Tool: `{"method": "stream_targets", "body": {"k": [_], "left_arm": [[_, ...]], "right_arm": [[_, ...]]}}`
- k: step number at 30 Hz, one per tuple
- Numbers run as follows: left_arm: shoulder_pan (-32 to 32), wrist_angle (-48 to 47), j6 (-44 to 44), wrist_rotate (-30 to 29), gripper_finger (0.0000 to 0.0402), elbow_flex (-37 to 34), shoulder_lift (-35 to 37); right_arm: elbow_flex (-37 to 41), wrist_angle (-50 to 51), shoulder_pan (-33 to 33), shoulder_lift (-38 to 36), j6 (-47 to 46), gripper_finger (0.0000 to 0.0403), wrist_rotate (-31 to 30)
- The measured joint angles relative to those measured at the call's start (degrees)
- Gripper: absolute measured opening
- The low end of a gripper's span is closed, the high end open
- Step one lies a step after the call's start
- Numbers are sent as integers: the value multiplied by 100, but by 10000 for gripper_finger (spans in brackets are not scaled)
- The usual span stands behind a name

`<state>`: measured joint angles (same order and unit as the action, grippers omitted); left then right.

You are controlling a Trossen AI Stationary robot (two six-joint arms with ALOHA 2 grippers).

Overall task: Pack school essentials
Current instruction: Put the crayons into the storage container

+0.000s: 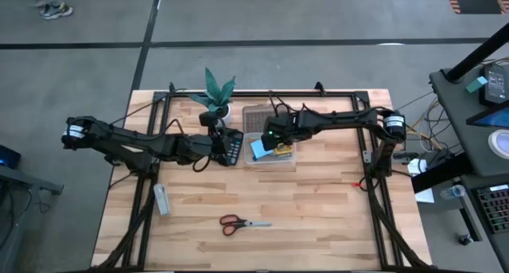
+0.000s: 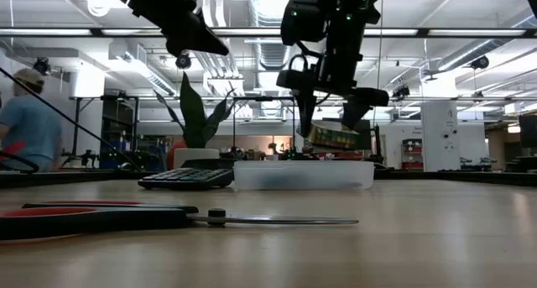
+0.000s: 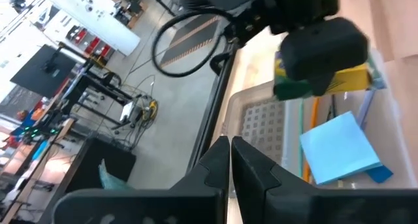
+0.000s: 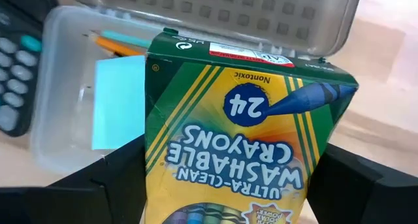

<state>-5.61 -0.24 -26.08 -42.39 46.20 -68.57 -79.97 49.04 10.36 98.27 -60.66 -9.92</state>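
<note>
Right hand (image 1: 280,142) has the crayon box (image 4: 241,145) pinched by its sides and hangs it over the clear box (image 1: 269,157) for a drop-in beside the note pad (image 1: 259,148), while the left hand (image 1: 213,146) waits nearby with fingers closed, scissors (image 1: 243,223) unpacked on the surface (image 1: 318,217).

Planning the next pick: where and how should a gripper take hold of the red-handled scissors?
The scissors lie flat and closed on bare table, red handles toward the left arm's side. Probably come straight down and pinch the thin blades just beyond the pivot, fingers across their width.
</note>
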Motion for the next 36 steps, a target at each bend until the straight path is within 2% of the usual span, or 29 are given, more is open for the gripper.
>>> {"method": "stream_targets", "body": {"k": [6,29,33,36], "left_arm": [[-2,0,-5,-62,0,-73,66],[-2,-23,15,-64,0,-81,128],[-2,-23,15,-64,0,-82,128],[-2,-23,15,-64,0,-82,128]], "right_arm": [[85,27,3,4,-240,318,-19],[88,-9,1,14,-108,318,-60],[88,-15,1,14,-65,332,-62],[88,-30,1,14,-11,357,-62]]}}
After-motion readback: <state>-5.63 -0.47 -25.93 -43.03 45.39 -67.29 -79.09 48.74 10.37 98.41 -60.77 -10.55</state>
